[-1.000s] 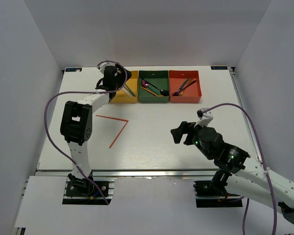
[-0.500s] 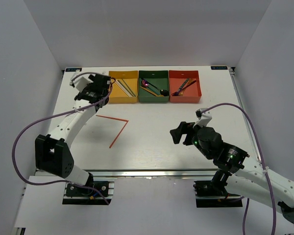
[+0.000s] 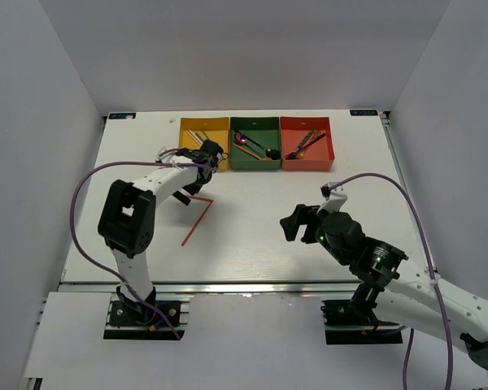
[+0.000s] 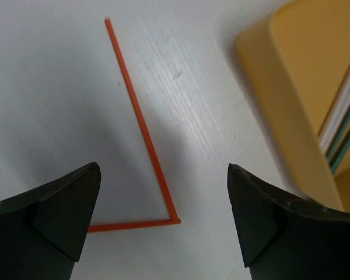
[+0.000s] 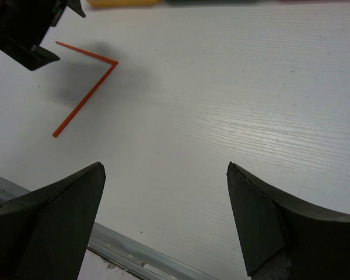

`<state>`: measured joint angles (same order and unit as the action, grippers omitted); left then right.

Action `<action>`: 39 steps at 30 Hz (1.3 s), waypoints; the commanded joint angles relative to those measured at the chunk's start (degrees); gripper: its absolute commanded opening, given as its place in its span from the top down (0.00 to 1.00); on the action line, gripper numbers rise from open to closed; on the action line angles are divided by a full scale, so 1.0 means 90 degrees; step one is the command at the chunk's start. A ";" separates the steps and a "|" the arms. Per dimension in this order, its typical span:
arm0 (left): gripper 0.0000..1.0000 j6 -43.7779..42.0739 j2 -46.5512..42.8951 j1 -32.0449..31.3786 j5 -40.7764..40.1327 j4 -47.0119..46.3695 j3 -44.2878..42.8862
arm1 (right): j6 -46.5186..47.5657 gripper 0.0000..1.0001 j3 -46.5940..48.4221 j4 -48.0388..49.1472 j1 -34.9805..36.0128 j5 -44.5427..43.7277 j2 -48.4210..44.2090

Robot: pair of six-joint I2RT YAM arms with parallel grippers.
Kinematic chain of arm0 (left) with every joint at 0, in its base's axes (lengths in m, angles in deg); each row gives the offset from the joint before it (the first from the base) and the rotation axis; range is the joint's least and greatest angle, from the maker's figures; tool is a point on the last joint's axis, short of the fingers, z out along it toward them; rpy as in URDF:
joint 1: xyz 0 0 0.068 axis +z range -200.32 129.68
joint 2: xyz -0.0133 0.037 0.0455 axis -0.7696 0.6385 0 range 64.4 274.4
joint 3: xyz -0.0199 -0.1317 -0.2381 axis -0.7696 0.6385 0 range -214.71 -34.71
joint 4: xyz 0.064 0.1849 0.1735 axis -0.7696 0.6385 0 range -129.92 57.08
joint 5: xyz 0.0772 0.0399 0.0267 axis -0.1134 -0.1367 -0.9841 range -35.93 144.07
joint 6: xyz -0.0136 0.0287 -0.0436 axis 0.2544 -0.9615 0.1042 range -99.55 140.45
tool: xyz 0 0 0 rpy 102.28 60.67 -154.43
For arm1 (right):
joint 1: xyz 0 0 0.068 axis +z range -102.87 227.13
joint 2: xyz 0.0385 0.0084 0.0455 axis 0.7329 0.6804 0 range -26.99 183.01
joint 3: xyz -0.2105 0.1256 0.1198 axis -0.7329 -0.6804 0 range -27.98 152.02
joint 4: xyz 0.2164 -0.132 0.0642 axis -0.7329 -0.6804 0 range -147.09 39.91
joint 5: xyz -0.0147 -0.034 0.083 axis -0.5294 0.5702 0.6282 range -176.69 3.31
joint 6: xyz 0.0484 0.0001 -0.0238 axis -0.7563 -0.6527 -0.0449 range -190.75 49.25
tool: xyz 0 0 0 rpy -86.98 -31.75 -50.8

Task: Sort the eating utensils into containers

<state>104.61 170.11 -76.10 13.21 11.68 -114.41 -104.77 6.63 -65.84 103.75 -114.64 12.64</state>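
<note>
Left tool spread, empty, over two orange-red chopsticks lying in a V on the desk beside the yellow tray. I advise straddling one shaft, away from the corner. Right tool spread, empty.

We see open table on every side of the orange-red chopsticks. The yellow tray near wall sits just beyond them, and the left gripper hangs above them, jaws spread.

left gripper off yellow tray, over chopsticks
</note>
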 commanded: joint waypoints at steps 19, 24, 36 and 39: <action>0.25 0.1196 0.1496 -0.0339 0.0507 0.0752 -0.0656 | 0.0030 0.11 -0.0232 0.0119 -0.0022 -0.0333 -0.0547; 0.29 0.1196 0.1721 -0.0339 0.0536 0.0927 -0.0841 | 0.0040 0.11 -0.0291 0.0099 -0.0022 -0.0391 -0.0664; 0.65 0.1245 0.1907 -0.0261 0.0624 0.0781 -0.0764 | 0.0040 0.11 -0.0388 -0.0105 -0.0022 -0.0459 -0.1220; 0.74 0.1245 0.1917 -0.0222 0.0643 0.0645 -0.0715 | 0.0059 0.11 -0.0389 -0.0193 -0.0022 -0.0508 -0.1308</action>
<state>114.49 185.10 -78.70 17.21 19.35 -122.10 -104.80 3.50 -67.07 103.75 -117.22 1.89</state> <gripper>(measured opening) 0.276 0.894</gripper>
